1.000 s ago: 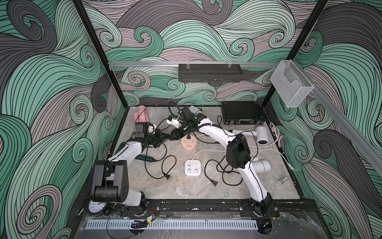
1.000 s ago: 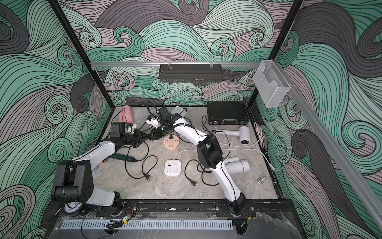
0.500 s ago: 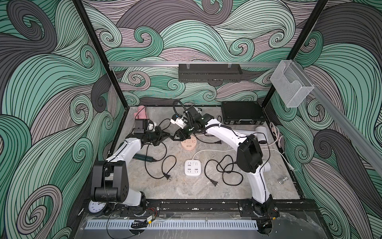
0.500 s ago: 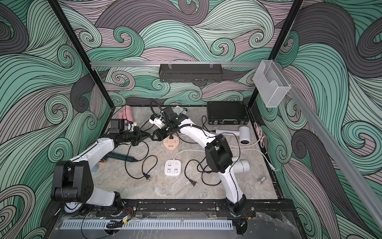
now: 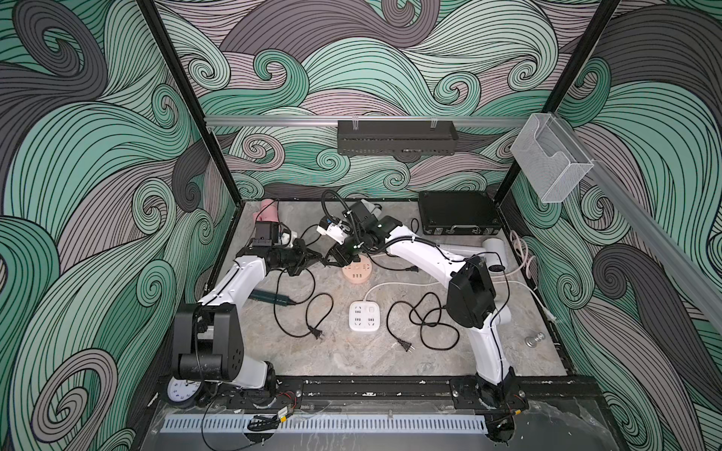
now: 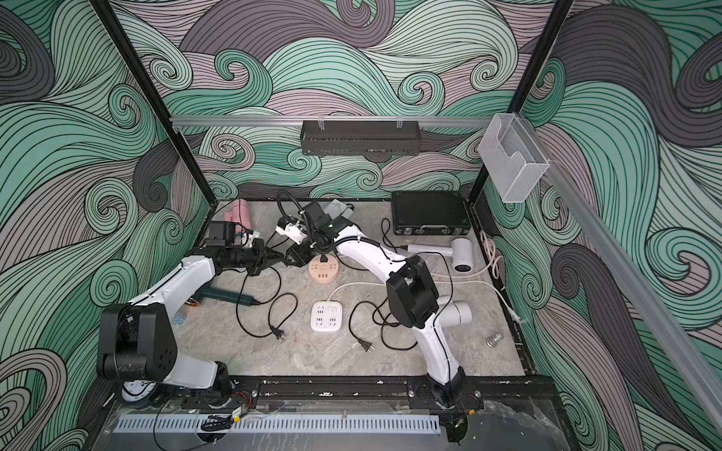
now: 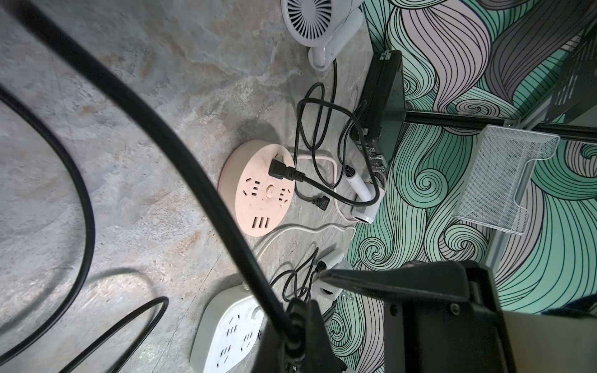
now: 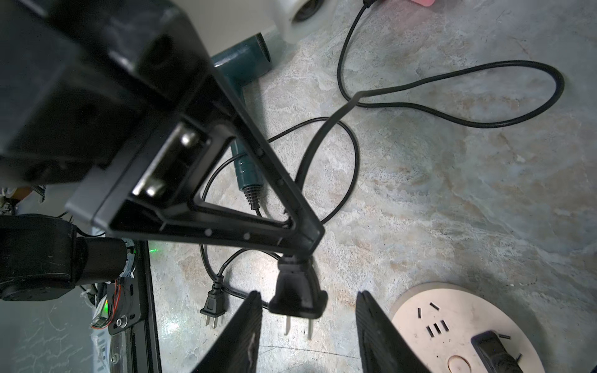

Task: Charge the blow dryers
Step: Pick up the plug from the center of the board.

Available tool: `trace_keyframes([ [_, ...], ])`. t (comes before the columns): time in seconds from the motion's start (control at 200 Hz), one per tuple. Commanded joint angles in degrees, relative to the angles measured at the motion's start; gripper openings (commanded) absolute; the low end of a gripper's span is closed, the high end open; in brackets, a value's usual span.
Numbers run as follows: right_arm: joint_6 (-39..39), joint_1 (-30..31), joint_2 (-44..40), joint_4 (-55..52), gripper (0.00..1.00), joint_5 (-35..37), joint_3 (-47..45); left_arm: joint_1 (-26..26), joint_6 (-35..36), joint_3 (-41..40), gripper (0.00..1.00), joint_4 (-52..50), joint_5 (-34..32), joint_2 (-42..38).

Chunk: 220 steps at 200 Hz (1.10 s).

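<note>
Between tips of parted right pincer [image 8: 308,298], dryer plug [image 8: 295,285], cord [image 8: 318,139] in left pincer's [image 8: 303,248] grip

Marbled grey table [image 5: 351,363]. Round peach socket hub [image 5: 357,276] near centre. Square white socket block [image 5: 364,316] at its 6 o'clock, apart; its white lead [image 5: 394,284] runs toward 3 o'clock. Black case [image 5: 457,213] in the 1 o'clock corner. Small metal knob [image 5: 534,340] at 4 o'clock. Clock face [image 5: 180,391] at 7 o'clock, off the table.
</note>
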Motion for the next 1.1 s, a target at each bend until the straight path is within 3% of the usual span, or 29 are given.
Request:
trace_keyframes([
  [0.0,-2.8,0.3,1.7,-1.9,0.49,0.7,2.6,-0.2,1.8,2.2,0.01,-2.1,1.3,0.9],
  [0.375,-3.4,1.3,3.2,-3.3,0.46,2.1,3.6,-0.5,1.7,2.7,0.01,-2.1,1.7,1.6],
  [0.52,-3.5,1.3,3.5,-3.4,0.5,3.8,3.2,-0.6,1.8,2.9,0.01,-2.1,1.9,1.8],
  [0.856,-3.4,1.5,2.8,-2.2,0.36,3.9,2.0,-0.7,2.1,2.8,0.02,-2.2,2.0,2.1],
  [1.096,-3.5,1.6,2.4,-2.0,0.19,3.7,2.1,-1.0,2.9,2.8,0.03,-2.2,2.1,2.8],
])
